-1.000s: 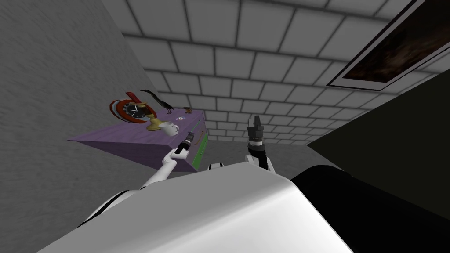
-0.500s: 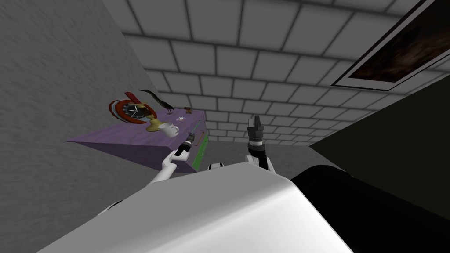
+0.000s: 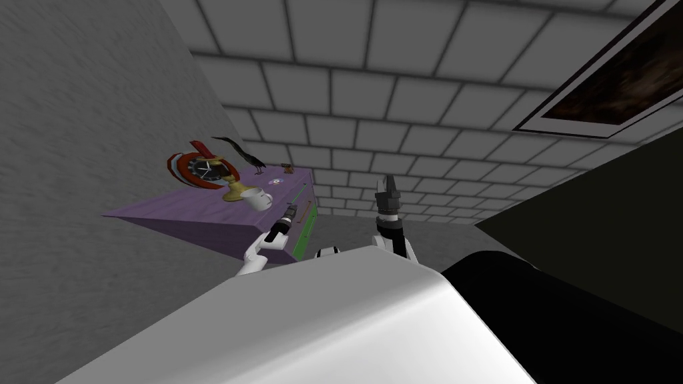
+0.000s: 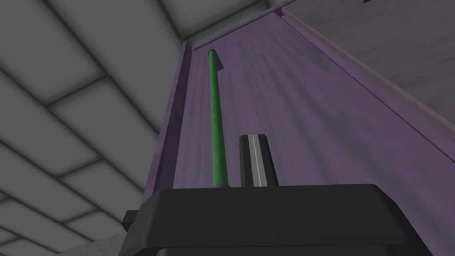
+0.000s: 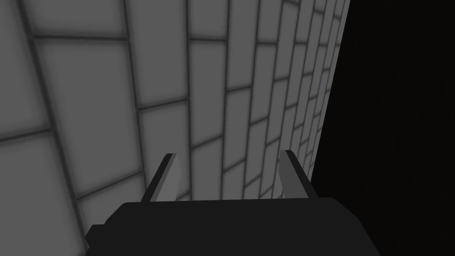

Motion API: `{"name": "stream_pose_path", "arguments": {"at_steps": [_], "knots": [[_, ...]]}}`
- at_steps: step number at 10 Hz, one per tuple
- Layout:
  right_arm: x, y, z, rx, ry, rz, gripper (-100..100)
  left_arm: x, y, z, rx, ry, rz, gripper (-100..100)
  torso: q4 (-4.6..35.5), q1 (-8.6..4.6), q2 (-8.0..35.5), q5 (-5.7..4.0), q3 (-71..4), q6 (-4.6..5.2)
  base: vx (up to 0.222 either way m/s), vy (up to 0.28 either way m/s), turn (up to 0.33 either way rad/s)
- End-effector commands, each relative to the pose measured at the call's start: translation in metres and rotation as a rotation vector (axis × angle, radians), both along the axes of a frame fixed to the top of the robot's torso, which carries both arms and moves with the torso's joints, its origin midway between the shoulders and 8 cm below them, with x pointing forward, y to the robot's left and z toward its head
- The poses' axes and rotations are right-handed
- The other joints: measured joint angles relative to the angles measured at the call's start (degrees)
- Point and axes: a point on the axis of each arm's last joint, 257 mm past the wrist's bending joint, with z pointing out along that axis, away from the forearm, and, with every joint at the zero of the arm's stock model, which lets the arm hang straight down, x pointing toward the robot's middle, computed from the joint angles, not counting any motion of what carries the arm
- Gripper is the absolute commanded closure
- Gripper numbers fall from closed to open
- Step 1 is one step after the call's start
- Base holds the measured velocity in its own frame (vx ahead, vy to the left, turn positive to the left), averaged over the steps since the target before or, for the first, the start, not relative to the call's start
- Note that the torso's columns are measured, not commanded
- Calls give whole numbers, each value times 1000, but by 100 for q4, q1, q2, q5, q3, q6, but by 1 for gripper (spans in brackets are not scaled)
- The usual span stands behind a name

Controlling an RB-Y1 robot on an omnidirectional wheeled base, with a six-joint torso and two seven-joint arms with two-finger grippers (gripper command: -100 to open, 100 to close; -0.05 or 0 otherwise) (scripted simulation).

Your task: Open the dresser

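Left end effector (image 3: pixel 292 209) is closed beside the green handle (image 4: pixel 215 115) of the purple dresser (image 3: pixel 200 212) by the wall on the robot's left, not gripping the bar to draw its drawer front (image 4: pixel 284 115) outward. Right end effector (image 5: pixel 229 171) hangs open, unneeded.

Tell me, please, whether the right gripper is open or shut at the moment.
Open: in the right wrist view the right gripper has its two fingers standing well apart, with nothing held between them.

Red-and-black clock (image 3: pixel 200 169) on a gold stand near the dresser's (image 3: pixel 193 210) back edge; white mug (image 3: pixel 257 198) just beside it; black bird figure (image 3: pixel 244 154) nearby.
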Motion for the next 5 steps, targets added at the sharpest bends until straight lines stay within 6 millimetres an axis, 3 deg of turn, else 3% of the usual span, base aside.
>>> {"name": "stream_pose_path", "arguments": {"at_steps": [1, 2, 3, 4, 5], "knots": [[0, 0, 0, 0, 0, 0, 0, -13, -4, 7, -5, -11, -6, 100, -2, 3, -5, 1, -5, 2, 36, 11, 3], [0, 0, 0, 0, 0, 0, 0, -12, -7, 14, -7, -25, -10, 100, 1, 3, 7, 1, 2, 4, 4, 8, -10], [0, 0, 0, 0, 0, 0, 0, -27, -9, -4, 3, 20, -4, 100, 5, 1, 17, 0, 9, 3, 58, 9, 56], [0, 0, 0, 0, 0, 0, 0, -34, -8, -3, -2, 18, -2, 100, 0, 2, 1, 1, 1, 0, 79, 19, 44], [0, 0, 0, 0, 0, 0, 0, -34, -12, 10, -8, -8, -9, 100, -3, 5, -7, 1, -6, 2, 40, 15, 4]]}}
